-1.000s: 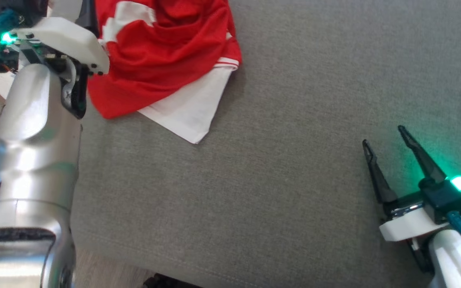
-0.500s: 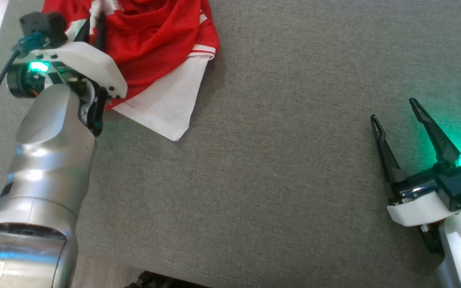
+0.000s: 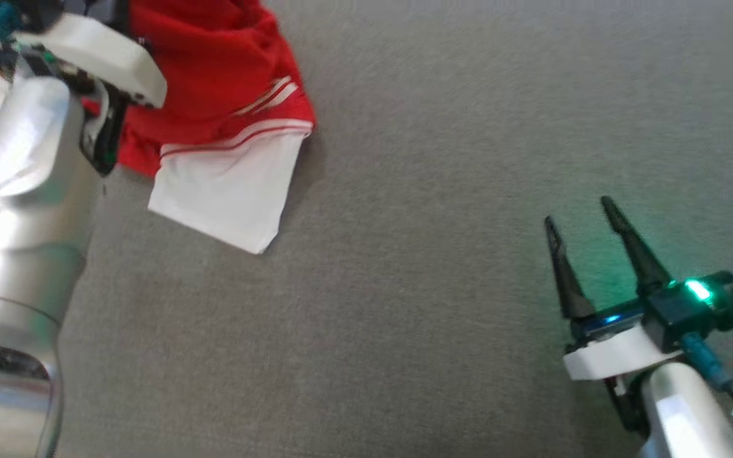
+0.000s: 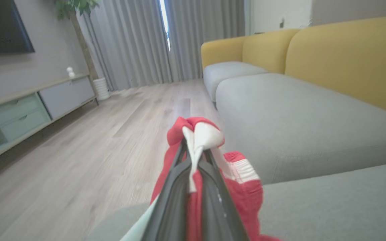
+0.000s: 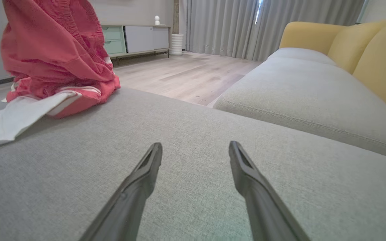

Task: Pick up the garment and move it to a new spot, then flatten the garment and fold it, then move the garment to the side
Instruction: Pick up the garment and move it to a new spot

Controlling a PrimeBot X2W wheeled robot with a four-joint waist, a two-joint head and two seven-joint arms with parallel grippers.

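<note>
The garment point(image 3: 214, 83), red mesh with white trim, is bunched at the far left of the grey cushion point(image 3: 436, 286). In the right wrist view it sits right at the cushion's edge, with wooden floor point(image 5: 186, 73) beyond it. Its upper part is drawn up into a hanging bundle, while a white section lies flat on the cushion, pointing toward the near edge.

The left gripper point(image 4: 195, 150) is clamped on the garment: in the left wrist view the two dark fingers meet, with a pinch of red and white cloth squeezed between their tips and more fabric draped down both sides. In the head view the silver left forearm point(image 3: 16, 191) covers the cushion's left edge, so how much cloth overhangs there is hard to say (probably little).

The right gripper point(image 3: 579, 213) hovers near the cushion's near right corner, well apart from the garment. Its fingers are spread wide with nothing between them, tips pointing toward the far edge.

Beyond the cushion stand a yellow-backed sofa point(image 4: 340, 57), grey curtains point(image 4: 139, 43) and a low cabinet point(image 4: 28, 107) along the wall.
</note>
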